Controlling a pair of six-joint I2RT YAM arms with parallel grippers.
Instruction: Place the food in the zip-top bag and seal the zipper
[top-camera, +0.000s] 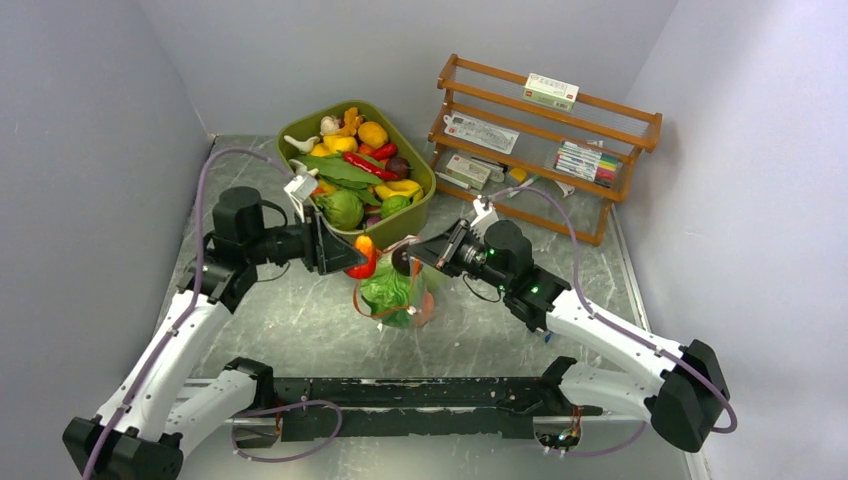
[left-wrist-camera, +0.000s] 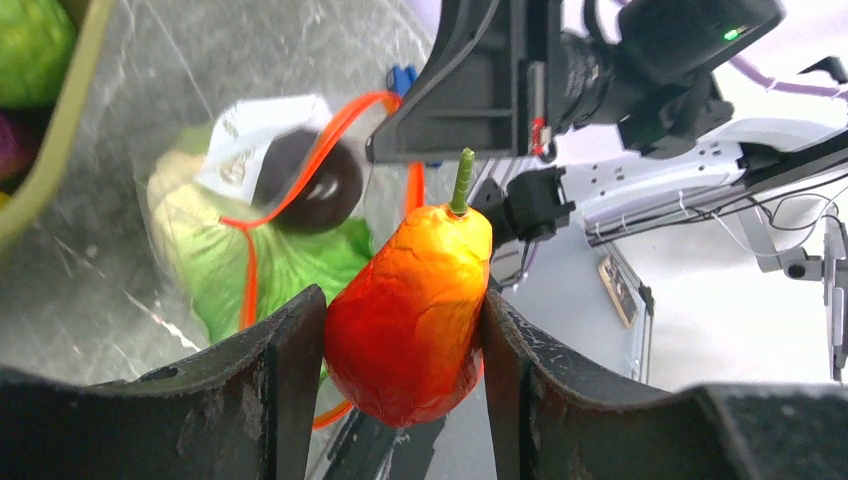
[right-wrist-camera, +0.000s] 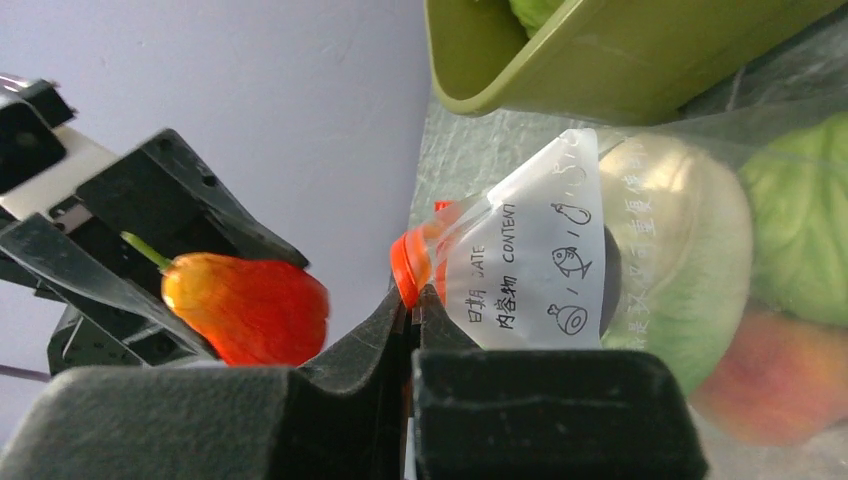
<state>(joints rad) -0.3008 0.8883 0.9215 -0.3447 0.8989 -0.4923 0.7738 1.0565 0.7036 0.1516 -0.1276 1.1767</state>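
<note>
- Your left claw (left-wrist-camera: 402, 305) clamps an orange-red toy pepper (left-wrist-camera: 415, 270) — just beside the zip-top bag (left-wrist-camera: 215, 250) mouth.
- Your right claw (right-wrist-camera: 412, 310) is pinched tight on the bag's zipper (right-wrist-camera: 408, 258).

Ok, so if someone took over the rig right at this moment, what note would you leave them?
Left claw: shut on an orange-red toy pepper, held at the bag mouth.
Right claw: shut on the zip-top bag at its zipper, holding the mouth up.
Done: green leafy food, a dark ball and a peach are in the bag.
Left: drop the pepper in, add any more food wanted from the olive tub, then seal the zipper, which is open.
</note>
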